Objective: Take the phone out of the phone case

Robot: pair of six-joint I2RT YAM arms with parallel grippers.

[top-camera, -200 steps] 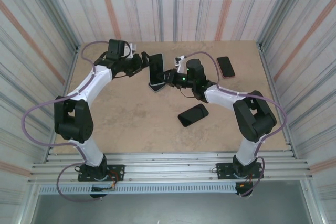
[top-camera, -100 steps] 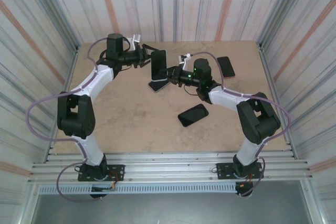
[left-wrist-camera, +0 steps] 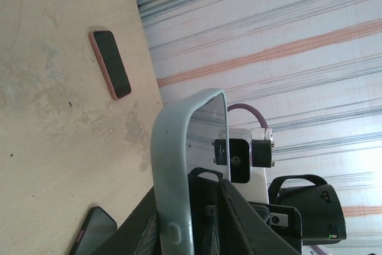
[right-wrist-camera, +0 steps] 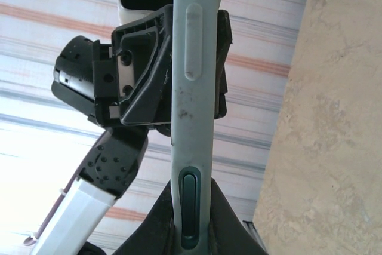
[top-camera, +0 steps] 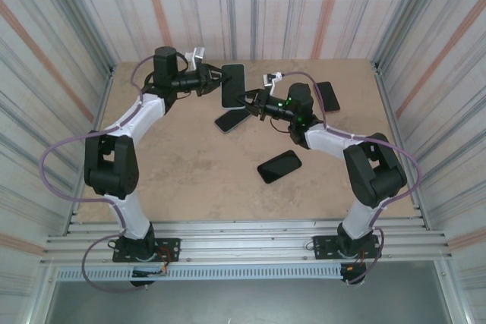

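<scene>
Top external, upper middle of the frame: lifted clear of the tabletop (top-camera: 175, 165), with the phone (top-camera: 233, 85) sitting inside the phone case (right-wrist-camera: 190, 88), dark screen toward the camera, long axis running up and down the frame. Being clamped from the left of the frame by the left pincer (top-camera: 218, 81), still closing across the two faces. Met from the lower right by the right pincer (top-camera: 249, 102), closed narrowly on the lower end of the case, with the grey rim passing between its fingers at the bottom of the right wrist view. Cannot tell there whether gripping the rim alone or rim and phone together. Judged as the peeling step, not yet done: in the left wrist view, seemingly flush, without any gap between glass and rim. For the coming move, probably best to keep the left side fixed and pull the rim toward the lower right, away from the screen. Some risk of slipping off such a thin edge.
</scene>
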